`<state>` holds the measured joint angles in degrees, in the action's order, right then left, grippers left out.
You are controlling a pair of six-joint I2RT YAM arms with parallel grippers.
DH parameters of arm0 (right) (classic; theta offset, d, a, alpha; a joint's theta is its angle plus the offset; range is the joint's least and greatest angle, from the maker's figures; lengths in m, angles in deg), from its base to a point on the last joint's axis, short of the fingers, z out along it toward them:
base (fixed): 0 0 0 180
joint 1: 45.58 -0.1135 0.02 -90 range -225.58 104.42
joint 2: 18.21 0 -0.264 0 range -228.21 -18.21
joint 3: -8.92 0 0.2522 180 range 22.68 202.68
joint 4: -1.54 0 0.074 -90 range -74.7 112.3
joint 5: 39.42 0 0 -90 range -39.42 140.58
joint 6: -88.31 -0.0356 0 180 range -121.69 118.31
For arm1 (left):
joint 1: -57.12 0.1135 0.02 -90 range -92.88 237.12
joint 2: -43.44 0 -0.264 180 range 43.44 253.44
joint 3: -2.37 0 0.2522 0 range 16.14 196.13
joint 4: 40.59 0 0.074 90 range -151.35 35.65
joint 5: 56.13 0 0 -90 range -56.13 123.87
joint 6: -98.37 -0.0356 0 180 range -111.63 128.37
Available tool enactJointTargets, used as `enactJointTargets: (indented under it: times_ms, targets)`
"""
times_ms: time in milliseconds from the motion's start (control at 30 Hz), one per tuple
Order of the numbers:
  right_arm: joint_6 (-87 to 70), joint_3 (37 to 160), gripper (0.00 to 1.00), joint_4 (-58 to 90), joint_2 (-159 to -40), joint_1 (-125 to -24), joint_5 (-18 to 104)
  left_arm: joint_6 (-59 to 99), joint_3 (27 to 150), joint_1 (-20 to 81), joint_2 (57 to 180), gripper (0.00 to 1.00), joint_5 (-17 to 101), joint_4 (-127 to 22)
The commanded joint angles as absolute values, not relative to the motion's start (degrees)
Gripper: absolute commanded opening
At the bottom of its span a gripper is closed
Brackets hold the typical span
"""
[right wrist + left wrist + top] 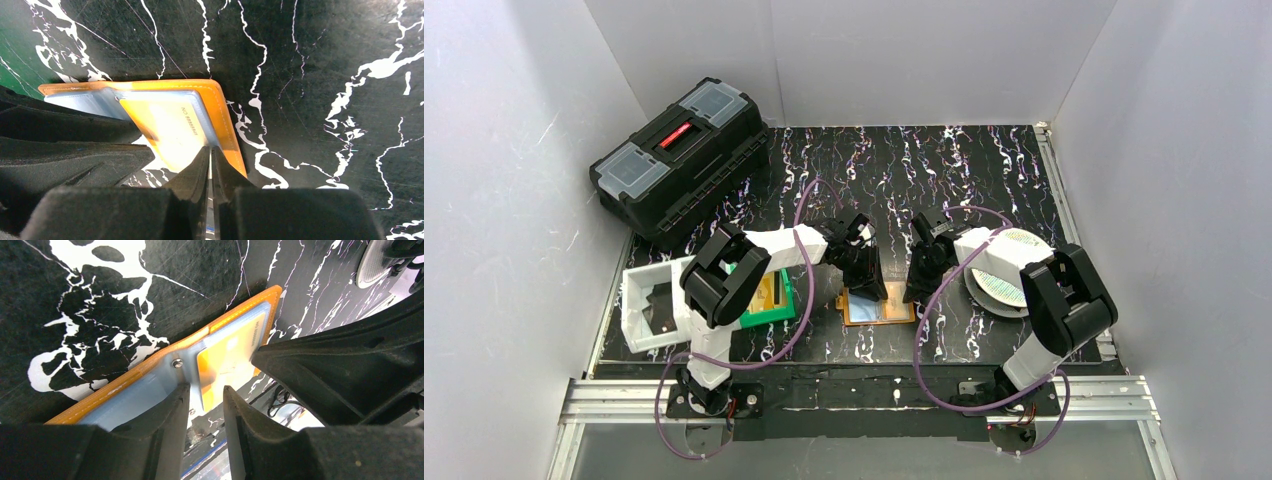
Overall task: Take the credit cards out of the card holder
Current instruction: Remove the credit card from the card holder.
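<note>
One credit card [167, 125] sits by right end effector [210, 151]

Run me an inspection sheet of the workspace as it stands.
Surface: black marbled mat, lying flat.
Job's things: card holder lies open at centre; gold credit card sits partly out of its clear pocket.
Clutter: toolbox back left; white tray and green bin left; patterned disc right.
Grippers: left gripper open, astride the card's corner; right gripper shut at the card's edge.
Cables: purple cables loop off both arms, one beside the holder.
Surroundings: white walls; metal rail in front.
</note>
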<state>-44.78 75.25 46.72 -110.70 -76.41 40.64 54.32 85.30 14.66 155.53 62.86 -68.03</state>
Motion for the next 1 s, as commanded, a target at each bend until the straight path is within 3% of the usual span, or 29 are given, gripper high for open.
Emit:
enactJointTargets:
  times_ms: [0, 967]
  targets:
    - [-44.09, 74.43, 0.11, 46.40, -111.72, -76.43, 41.61, 53.01, 85.23, 14.92, 155.88, 0.31, 61.79, -69.81]
    - [-45.73, 76.09, 0.06, 45.45, -118.62, -77.72, 37.84, 53.80, 81.49, 14.91, 152.02, 0.26, 66.84, -65.39]
